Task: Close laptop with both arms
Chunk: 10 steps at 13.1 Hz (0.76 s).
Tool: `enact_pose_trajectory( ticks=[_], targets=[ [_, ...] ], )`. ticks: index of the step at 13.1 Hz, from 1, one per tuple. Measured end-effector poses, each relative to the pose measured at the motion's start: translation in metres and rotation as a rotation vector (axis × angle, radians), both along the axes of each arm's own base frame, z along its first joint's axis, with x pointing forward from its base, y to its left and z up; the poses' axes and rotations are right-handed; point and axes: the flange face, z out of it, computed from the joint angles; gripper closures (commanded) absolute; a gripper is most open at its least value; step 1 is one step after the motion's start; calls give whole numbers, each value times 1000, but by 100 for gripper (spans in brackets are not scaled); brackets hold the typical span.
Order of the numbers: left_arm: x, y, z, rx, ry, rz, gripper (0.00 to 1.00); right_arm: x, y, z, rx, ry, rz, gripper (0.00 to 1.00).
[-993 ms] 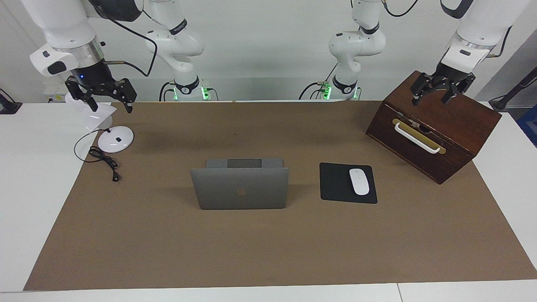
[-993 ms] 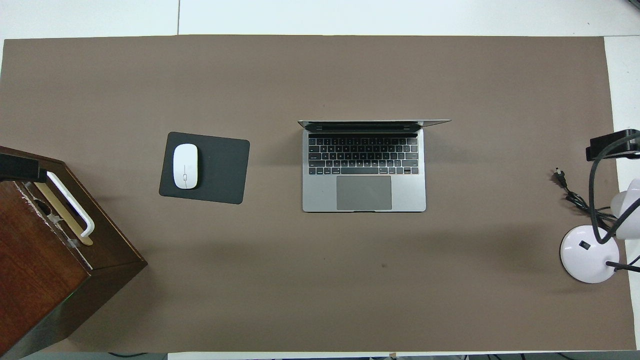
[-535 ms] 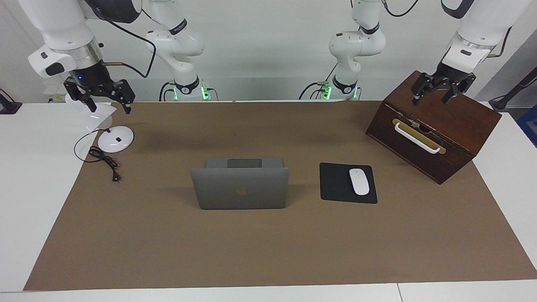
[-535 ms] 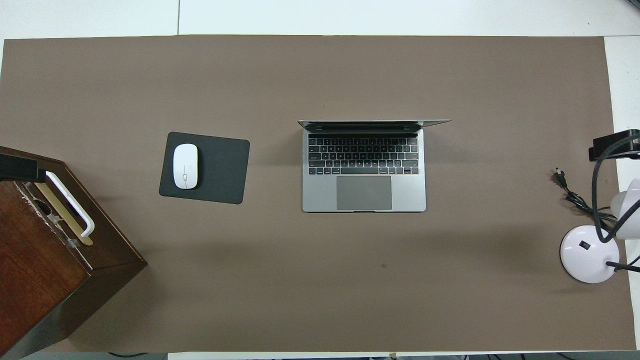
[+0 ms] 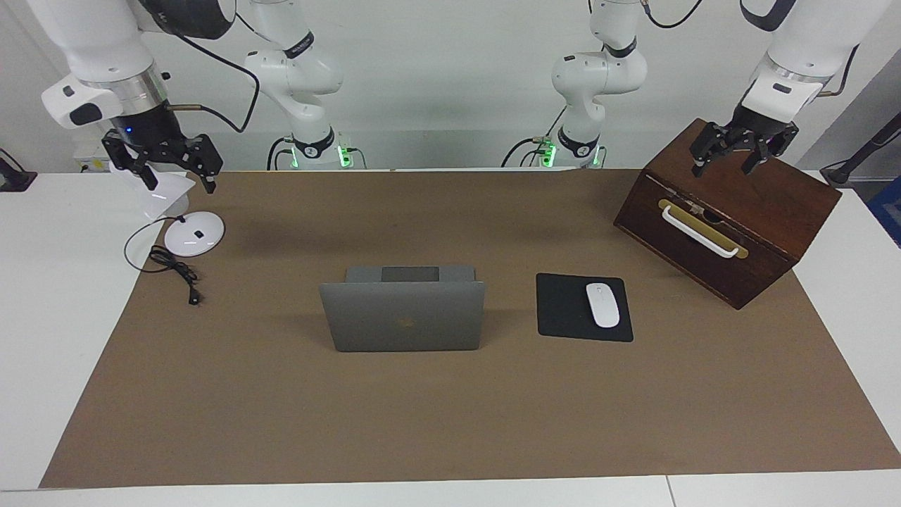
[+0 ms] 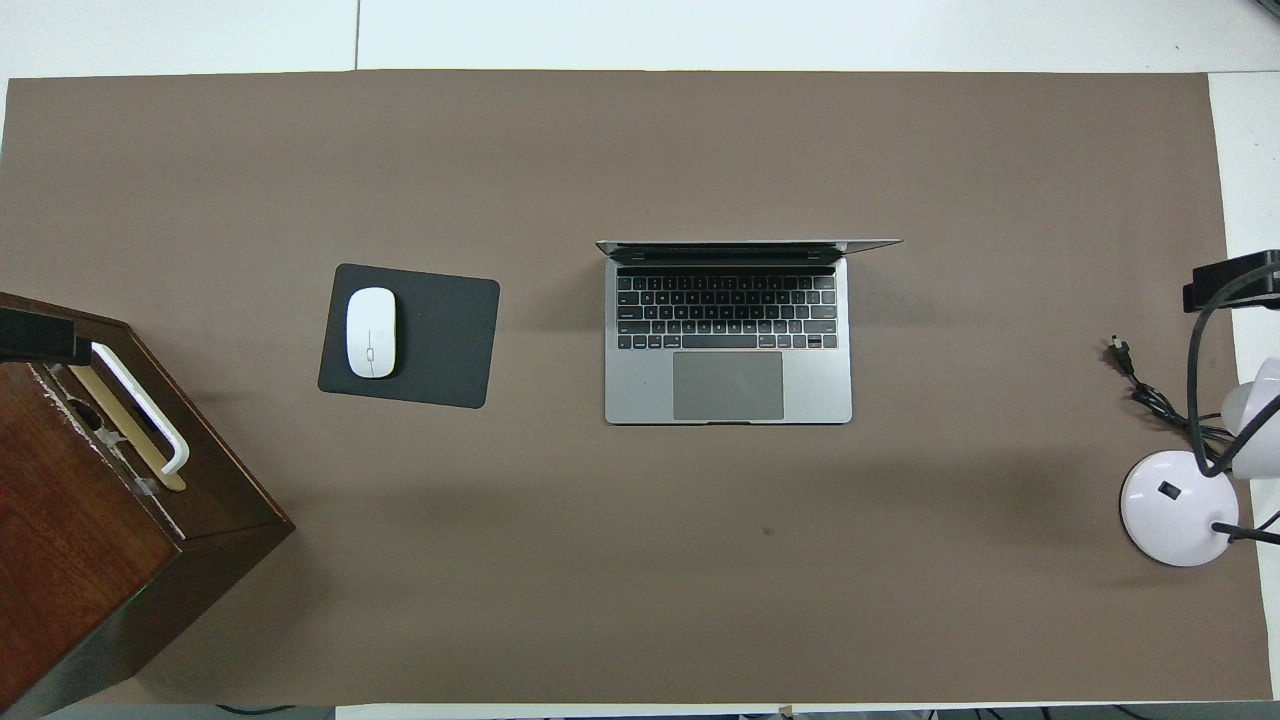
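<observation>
In the facing view, the laptop (image 5: pixel 402 315) is shown standing open at the middle of the brown-covered bench (image 5: pixel 450 415), its lid upright and its logo turned away from the robots, with the black mouse pad (image 5: pixel 563 310) and white mouse (image 5: pixel 602 304) beside it toward the left arm's end. The right end effector (image 5: pixel 163 163) is held in the air over the white desk lamp (image 5: pixel 188 231) at its own end of the bench, released and empty; the left end effector (image 5: pixel 731 149) is poised over the wooden box (image 5: pixel 767 211), likewise released and grasping nothing. Both are well apart from the laptop, so the closing is judged not yet begun. In the overhead view, the keyboard and trackpad are seen facing the robots, with the lid's top edge (image 6: pixel 748 244) on the side farther from them; only dark slivers of the end effectors are caught at the frame's sides. For the step to be done well, both end effectors would best be brought over the lid's top edge, one toward each corner, and the lid pressed evenly toward the robots and down, so that the hinge is not twisted and the base is not slid across the bench.
</observation>
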Motion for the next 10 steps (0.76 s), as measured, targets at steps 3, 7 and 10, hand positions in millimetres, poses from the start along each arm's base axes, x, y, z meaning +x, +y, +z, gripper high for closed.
enact_pose_trajectory(
  ticks=[3,7,10],
  targets=[
    [0,0,0,0,0,0,0,1,0,1,-1,-11,1,0],
    [0,-1,0,0,0,-2,0,12,-2,0,-5,-70,3,17],
    [0,-1,0,0,0,-2,57,39,-5,-19,-4,-78,4,39]
  ],
)
